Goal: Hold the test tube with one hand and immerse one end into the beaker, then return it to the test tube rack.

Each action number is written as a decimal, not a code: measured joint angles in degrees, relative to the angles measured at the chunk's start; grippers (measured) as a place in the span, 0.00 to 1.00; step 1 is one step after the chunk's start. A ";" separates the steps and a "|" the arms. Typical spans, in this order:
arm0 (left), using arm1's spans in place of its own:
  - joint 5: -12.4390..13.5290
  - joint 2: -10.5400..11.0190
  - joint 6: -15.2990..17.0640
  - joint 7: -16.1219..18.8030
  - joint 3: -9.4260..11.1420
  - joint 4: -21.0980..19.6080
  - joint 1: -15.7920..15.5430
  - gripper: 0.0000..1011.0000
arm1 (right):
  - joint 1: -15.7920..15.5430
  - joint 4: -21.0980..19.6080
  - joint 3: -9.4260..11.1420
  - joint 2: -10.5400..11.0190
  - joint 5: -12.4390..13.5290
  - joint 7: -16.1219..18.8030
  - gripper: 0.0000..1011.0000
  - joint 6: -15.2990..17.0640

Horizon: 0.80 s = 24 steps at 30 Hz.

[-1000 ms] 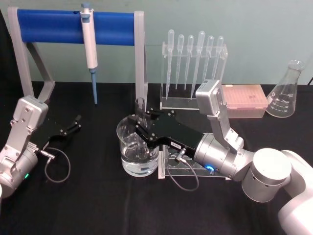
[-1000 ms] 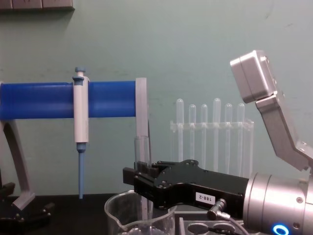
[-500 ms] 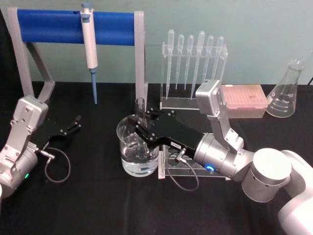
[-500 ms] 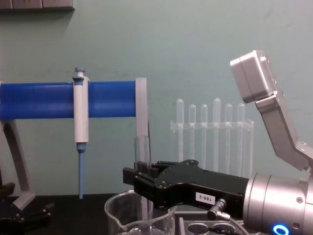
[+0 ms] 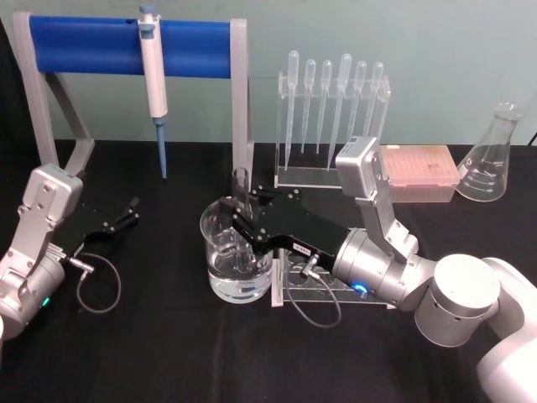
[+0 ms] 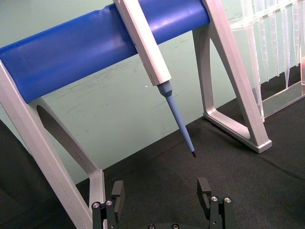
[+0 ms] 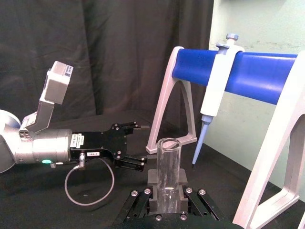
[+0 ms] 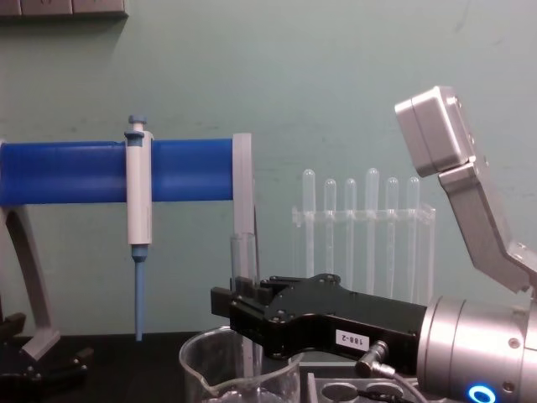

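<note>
The fingers of the black right gripper (image 5: 241,220) (image 8: 239,304) are drawn in narrow, pinching the long clear glass test tube (image 5: 242,189) (image 8: 243,256) about halfway down its length. In my right wrist view the tube (image 7: 167,164) stands upright between them, its open rim above the fingers. Its lower part runs down below the fingers into the wide clear glass beaker (image 5: 220,281) (image 8: 195,357), which sits directly under them on the black tabletop (image 5: 168,353) with clear liquid in its bottom. I cannot tell whether the tube's round end reaches that liquid.

Just behind the fingers, under the gripper's body with its white label, lies the clear plastic test tube rack (image 5: 278,290) (image 8: 336,388), touching or almost touching the beaker's side.

Beyond the fingers, against the wall, a white pipettor with a blue tip (image 5: 153,75) (image 8: 138,210) hangs from a blue bar on grey legs (image 5: 92,46). To the other side of that stand, a clear holder carries a row of thin plastic pipettes (image 5: 331,109). Farther off that way are a pink tip box (image 5: 419,172) and a clear glass conical flask (image 5: 491,159).

My left gripper (image 5: 132,211) (image 6: 160,191) (image 7: 140,144) is well apart from the right fingers, low over the tabletop below the pipettor, its own fingers spread wide with nothing between them.
</note>
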 joint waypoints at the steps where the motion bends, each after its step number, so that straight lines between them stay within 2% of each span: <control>1: 0.00 0.00 0.00 0.00 0.00 0.00 0.00 0.99 | 0.00 0.00 0.00 0.00 0.00 0.00 0.22 0.00; 24: 0.00 0.00 0.00 0.00 0.00 0.00 0.00 0.99 | 0.00 0.00 0.00 0.00 0.00 0.00 0.22 0.00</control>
